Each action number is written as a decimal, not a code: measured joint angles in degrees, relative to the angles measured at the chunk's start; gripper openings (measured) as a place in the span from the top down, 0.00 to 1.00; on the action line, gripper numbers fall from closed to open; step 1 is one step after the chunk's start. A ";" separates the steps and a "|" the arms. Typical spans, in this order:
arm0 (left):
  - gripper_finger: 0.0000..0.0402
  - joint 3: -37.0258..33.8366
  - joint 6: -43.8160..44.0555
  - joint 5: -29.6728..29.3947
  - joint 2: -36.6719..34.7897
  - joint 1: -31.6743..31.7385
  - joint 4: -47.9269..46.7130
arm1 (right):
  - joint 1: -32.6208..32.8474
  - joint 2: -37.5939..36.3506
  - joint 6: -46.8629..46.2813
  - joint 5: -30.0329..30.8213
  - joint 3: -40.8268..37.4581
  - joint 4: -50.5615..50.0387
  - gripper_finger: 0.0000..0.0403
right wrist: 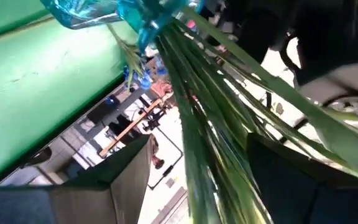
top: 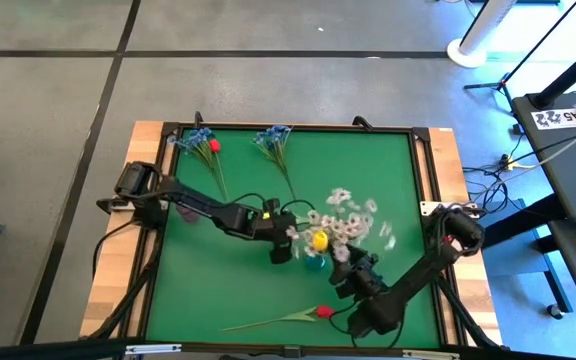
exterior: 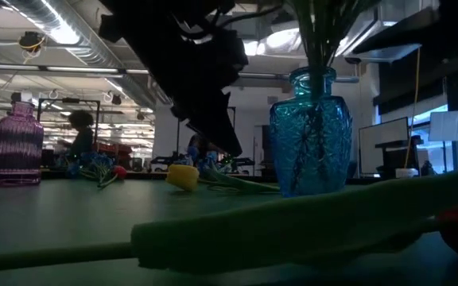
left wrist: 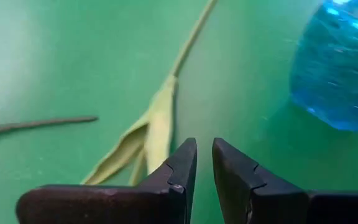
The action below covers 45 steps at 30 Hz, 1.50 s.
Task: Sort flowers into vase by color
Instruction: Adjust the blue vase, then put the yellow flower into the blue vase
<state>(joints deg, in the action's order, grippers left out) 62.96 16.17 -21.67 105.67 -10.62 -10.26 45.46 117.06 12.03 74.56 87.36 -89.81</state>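
White-blossom sprigs (top: 343, 218) stand with their stalks in the blue glass vase (top: 314, 263) at mid-table. My right gripper (top: 353, 272) is part open beside the vase, its fingers on either side of those stalks (right wrist: 197, 124). A yellow tulip (top: 318, 240) lies on the mat left of the vase, its bud (exterior: 183, 176) below my left gripper (left wrist: 204, 149). That gripper's fingers stand a narrow gap apart with nothing between them. The tulip's leafy stalk (left wrist: 163, 115) runs away from them. A red tulip (top: 322, 312) lies near the front edge. My right gripper stands open around the white sprigs' stalks (right wrist: 216, 162), coming at them about level from the vase's near right. Whether a finger touches them I cannot tell. The stalks stay in the vase's neck (right wrist: 145, 22).
Two blue-blossom sprigs (top: 200, 140) (top: 273, 140) and a red bud (top: 214, 146) lie along the far edge. A purple vase (exterior: 14, 147) stands at the far left under my left arm. A wooden frame (top: 448, 170) borders the green mat. People and desks show beyond the table.
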 joint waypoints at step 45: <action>0.61 -7.72 -12.82 15.53 1.09 12.77 4.94 | 8.14 -21.07 -78.50 -27.08 -21.08 12.00 0.35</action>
<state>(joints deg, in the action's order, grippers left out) 55.23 3.35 -6.14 106.76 2.16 -5.32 53.60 95.98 -66.47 47.48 66.28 -77.81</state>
